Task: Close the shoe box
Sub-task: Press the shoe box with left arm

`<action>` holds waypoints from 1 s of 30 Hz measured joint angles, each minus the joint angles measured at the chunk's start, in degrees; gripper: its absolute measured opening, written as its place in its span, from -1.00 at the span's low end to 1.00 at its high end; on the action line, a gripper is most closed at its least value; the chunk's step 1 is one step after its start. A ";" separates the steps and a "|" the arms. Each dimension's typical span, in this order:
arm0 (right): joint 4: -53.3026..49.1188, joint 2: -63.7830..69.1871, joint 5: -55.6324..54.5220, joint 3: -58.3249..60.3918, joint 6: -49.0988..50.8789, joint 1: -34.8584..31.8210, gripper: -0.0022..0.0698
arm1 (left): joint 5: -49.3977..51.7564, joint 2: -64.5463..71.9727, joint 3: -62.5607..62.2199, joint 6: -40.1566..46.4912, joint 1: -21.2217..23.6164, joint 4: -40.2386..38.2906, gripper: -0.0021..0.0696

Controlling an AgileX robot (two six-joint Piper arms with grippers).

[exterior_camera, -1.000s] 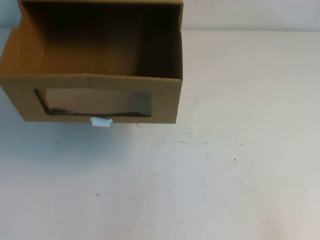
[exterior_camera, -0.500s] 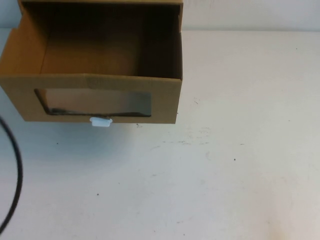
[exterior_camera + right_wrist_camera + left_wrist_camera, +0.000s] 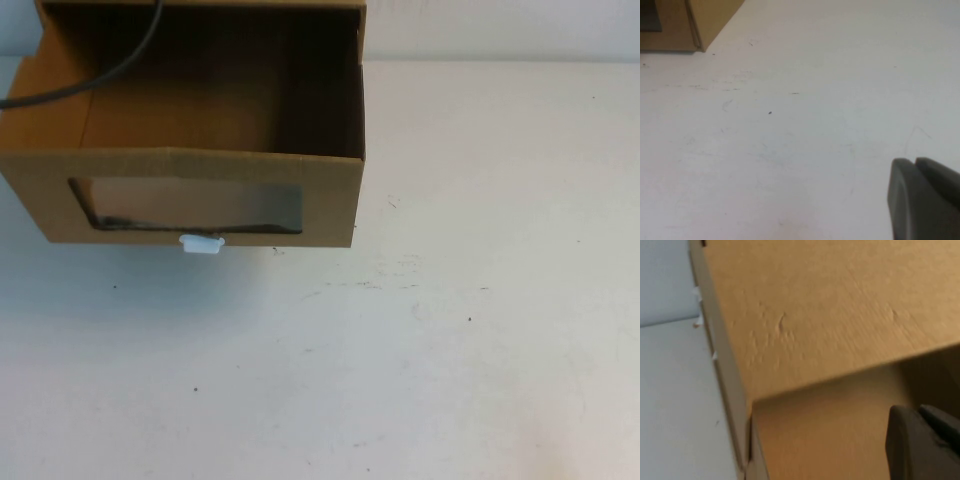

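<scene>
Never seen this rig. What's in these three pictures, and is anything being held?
It is a two-armed table robot, each arm ending in a gripper. The high view looks down from the robot's side at a white table with an open brown shoe box: its drawer is pulled out, with a window and a white tab below it. A dark cable crosses the box. The other two pictures come from wrist cameras. The left gripper is close over the box; the right gripper hangs over bare table. Neither visibly holds anything.

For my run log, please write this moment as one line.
shoe box: drawer pulled out | left gripper: close above box | right gripper: over bare table | cable: across box
</scene>
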 joint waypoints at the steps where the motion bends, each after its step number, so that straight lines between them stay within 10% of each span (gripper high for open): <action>1: 0.00 0.00 0.00 0.00 0.00 0.00 -0.97 | 0.25 2.57 -2.31 0.53 0.00 -0.83 -0.95; 17: 0.27 0.00 0.00 0.00 0.00 0.00 -0.97 | 1.90 22.15 -19.60 5.40 0.00 -6.57 -0.95; 30: 34.73 0.00 -14.15 0.00 0.00 0.00 -0.97 | 2.02 23.53 -19.71 5.75 0.00 -6.94 -0.95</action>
